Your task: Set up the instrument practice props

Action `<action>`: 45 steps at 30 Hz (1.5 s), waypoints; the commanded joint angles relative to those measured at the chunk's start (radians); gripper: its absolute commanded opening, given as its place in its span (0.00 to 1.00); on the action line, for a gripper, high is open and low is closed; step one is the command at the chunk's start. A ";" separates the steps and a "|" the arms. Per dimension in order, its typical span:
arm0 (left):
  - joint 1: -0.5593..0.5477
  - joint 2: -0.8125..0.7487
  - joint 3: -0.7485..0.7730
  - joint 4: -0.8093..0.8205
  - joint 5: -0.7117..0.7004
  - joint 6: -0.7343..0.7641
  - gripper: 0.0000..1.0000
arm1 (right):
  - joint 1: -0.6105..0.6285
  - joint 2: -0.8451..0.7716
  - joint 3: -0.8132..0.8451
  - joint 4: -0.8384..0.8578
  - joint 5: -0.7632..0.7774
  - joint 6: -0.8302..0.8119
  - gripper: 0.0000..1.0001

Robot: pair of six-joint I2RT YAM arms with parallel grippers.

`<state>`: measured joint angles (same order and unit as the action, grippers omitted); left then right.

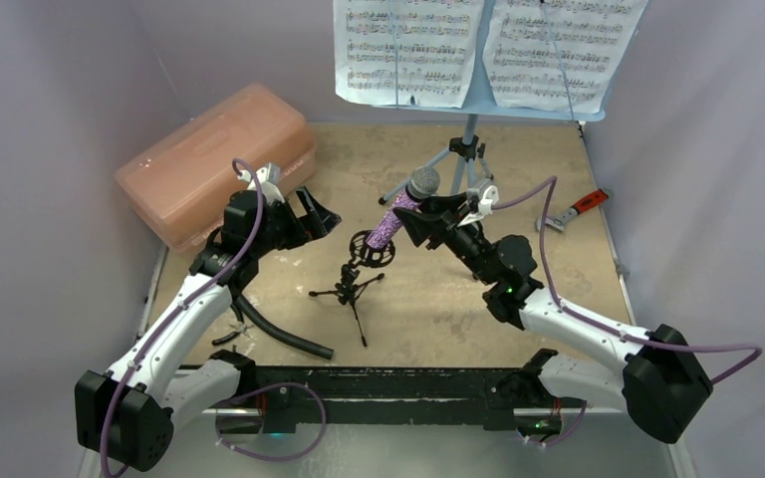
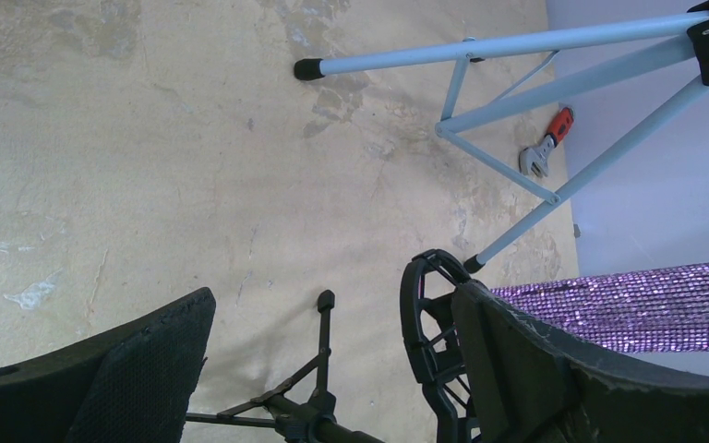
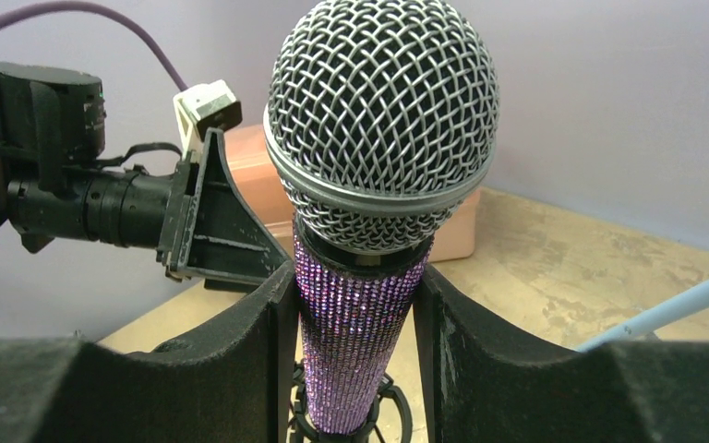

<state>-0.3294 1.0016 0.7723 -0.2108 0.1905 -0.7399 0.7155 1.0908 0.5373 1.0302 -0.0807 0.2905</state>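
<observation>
The glittery purple microphone point(image 1: 395, 219) stands tilted with its lower end in the ring mount point(image 1: 371, 249) of the small black tripod mic stand point(image 1: 352, 287) at mid-table. My right gripper point(image 1: 420, 217) is shut on the microphone's body point(image 3: 360, 351), just below the mesh head. My left gripper point(image 1: 321, 214) is open and empty to the left of the stand. In its wrist view the ring mount point(image 2: 422, 314) is beside the right finger. The light blue music stand point(image 1: 470, 139) stands at the back with two white sheet-music pages point(image 1: 408, 50) on it.
A pink translucent box point(image 1: 214, 159) lies at the back left, behind my left arm. A black curved hose point(image 1: 279, 334) lies near the front left. An orange-handled wrench point(image 1: 578, 209) lies at the right edge. The music stand's legs point(image 2: 480, 51) spread behind the mic stand.
</observation>
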 commanded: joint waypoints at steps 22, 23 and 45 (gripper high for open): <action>0.004 -0.026 -0.010 0.039 0.030 -0.009 0.99 | 0.004 0.063 0.211 -0.223 -0.122 -0.055 0.00; 0.003 -0.025 -0.010 0.039 0.031 -0.009 0.99 | 0.004 0.065 0.208 -0.223 -0.121 -0.052 0.00; 0.004 -0.026 -0.028 0.060 0.040 -0.029 0.99 | 0.004 0.072 0.125 -0.196 -0.150 -0.029 0.00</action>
<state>-0.3294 0.9947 0.7528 -0.1951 0.2138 -0.7498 0.7177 1.1770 0.6815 0.7826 -0.2012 0.2546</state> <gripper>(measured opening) 0.994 0.469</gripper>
